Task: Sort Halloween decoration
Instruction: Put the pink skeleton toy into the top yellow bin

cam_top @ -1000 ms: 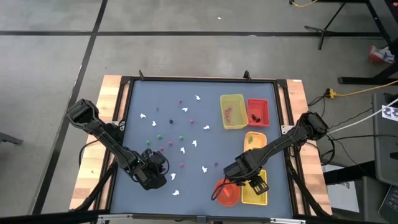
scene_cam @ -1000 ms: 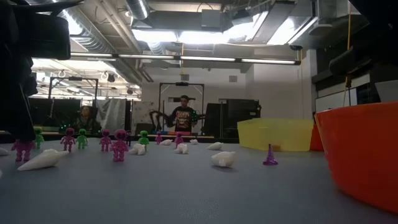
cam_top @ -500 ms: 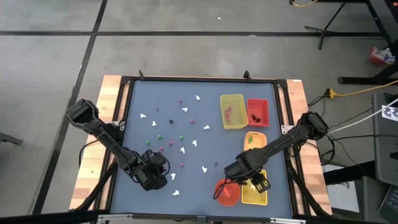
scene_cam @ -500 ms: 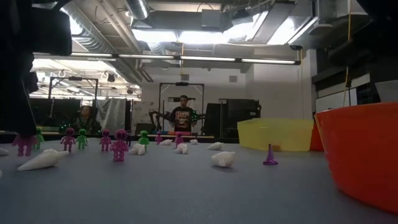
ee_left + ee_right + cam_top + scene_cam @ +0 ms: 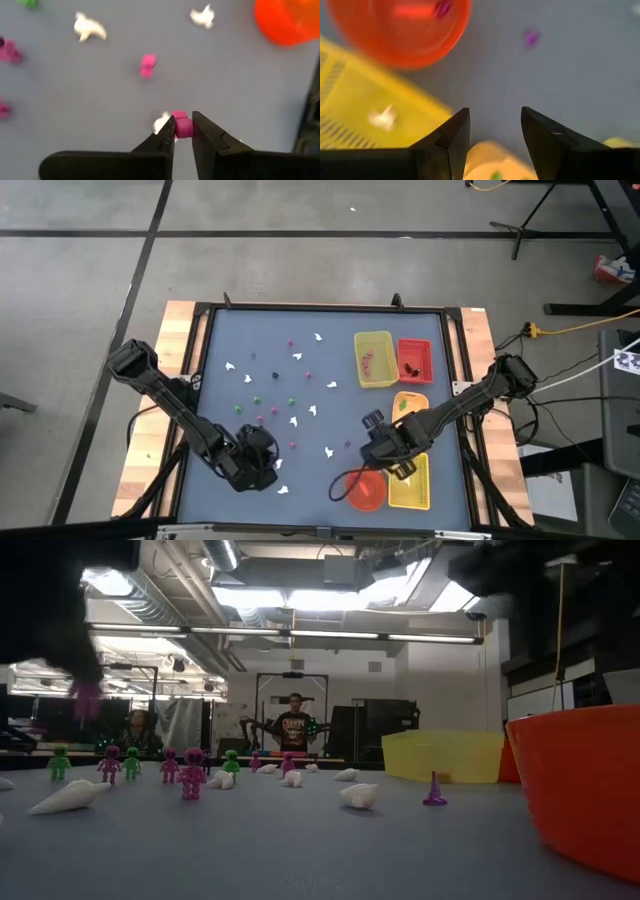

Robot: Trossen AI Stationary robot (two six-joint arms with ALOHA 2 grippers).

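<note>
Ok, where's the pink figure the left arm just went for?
The small pink figure is pinched between the left gripper's fingers, lifted above the table's front-left area, beside a white ghost piece.

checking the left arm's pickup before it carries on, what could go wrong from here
1. The left gripper pinches a pink figure only at the very tips of its fingers; it may slip out in transit.
2. Other pieces lie below, such as a white ghost and another pink piece; a dropped figure could scatter them.
3. The right gripper, open, sits beside the orange bowl, so the arms could crowd each other.
</note>
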